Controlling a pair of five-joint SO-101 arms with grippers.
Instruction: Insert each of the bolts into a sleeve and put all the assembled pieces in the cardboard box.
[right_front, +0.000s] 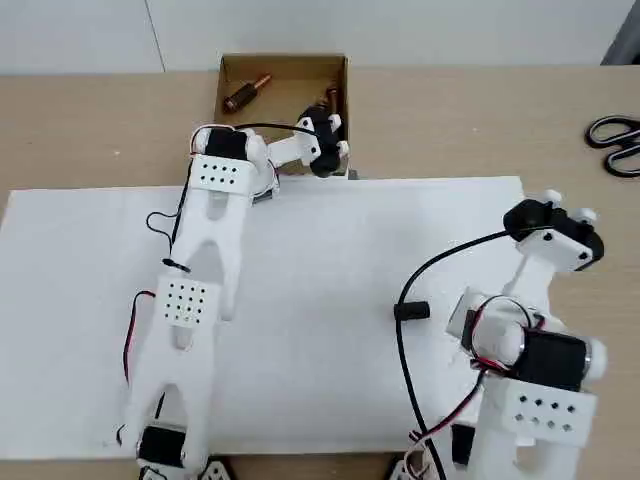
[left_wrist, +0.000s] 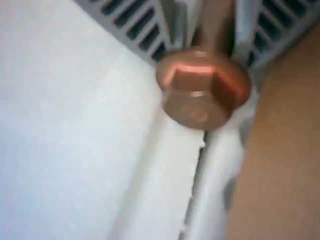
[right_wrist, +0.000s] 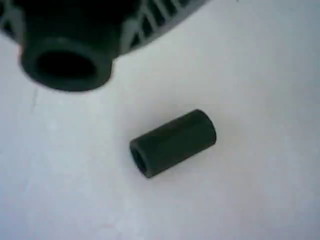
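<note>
Sleeve (right_front: 411, 311) flat, long axis left-right, bolt (left_wrist: 202, 87) in left gripper (left_wrist: 212, 30)

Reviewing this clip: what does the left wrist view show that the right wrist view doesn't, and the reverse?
Left wrist view, not the right: a copper bolt, hex head facing the camera, clamped in the left gripper, a brown surface beside it. Right wrist view, not the left: a black sleeve lying on its side, and a second black sleeve held in the right gripper, open end toward the camera. Both: the white sheet underneath.
</note>
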